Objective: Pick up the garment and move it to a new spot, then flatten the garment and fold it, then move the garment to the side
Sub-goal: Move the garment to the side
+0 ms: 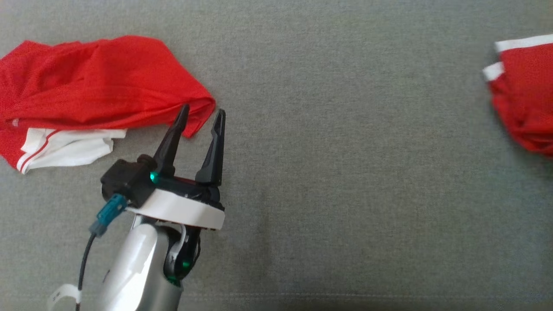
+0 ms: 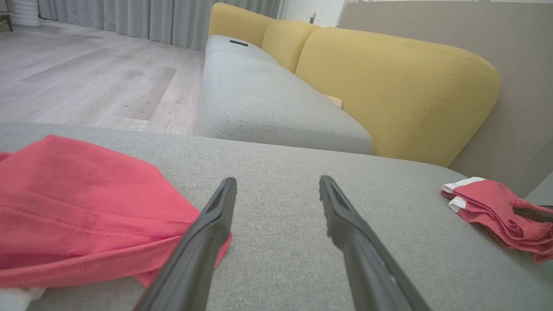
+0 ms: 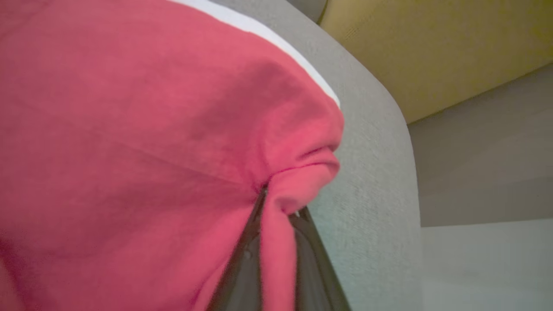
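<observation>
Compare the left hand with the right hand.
The left hand stands open; the right hand is shut. The left hand holds nothing, one finger by a corner of the left red garment; the right hand pinches a fold of the right red garment. Both have long dark fingers.

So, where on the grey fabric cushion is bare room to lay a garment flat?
The wide middle of the grey fabric cushion is bare, between the crumpled red garment with white trim at the left and the folded red garment with white bands at the right edge. Crowded: the left, where the open left gripper stands at that garment's corner.
</observation>
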